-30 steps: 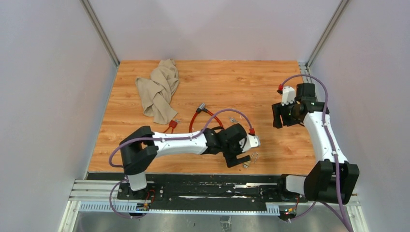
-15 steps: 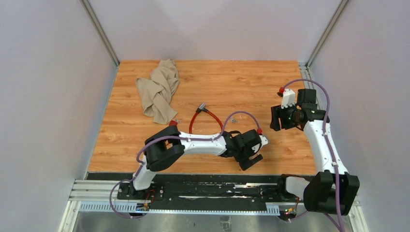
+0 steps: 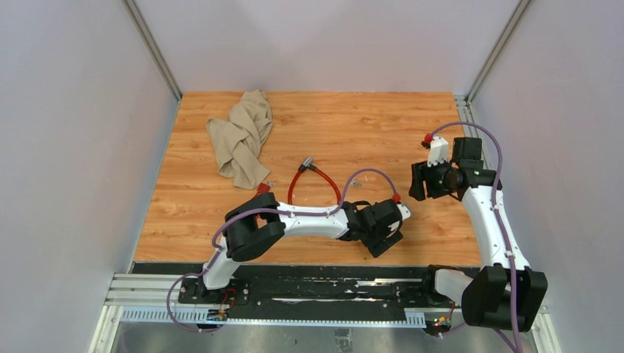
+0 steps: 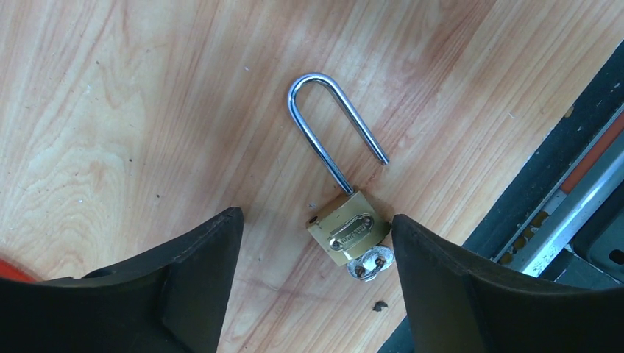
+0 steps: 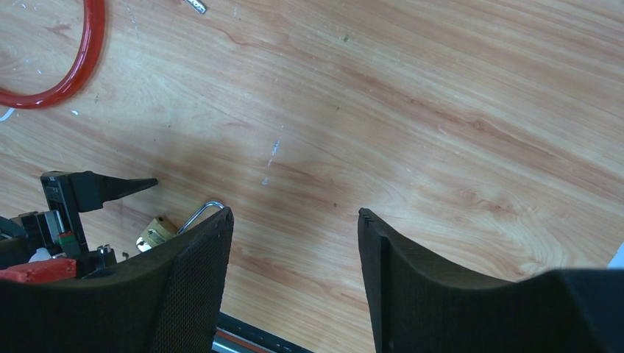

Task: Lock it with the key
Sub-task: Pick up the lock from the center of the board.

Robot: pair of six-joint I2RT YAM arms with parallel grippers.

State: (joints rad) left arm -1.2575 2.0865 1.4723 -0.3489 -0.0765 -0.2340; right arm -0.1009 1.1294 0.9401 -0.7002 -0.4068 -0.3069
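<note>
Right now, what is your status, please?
Left tool open, astride brass padlock. Right tool open, empty. Key sits in the padlock, untouched. Nothing in the way.

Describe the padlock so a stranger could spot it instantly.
On the wooden table, look near the front edge, beneath the left pincer. The padlock lies there: small brass body, long silver shackle open, unlike the red cable loop behind.

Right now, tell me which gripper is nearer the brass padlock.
Left. The left gripper hovers over the brass padlock, its open jaws either side of it. The right gripper is open too, off to the right, well apart from it.
</note>
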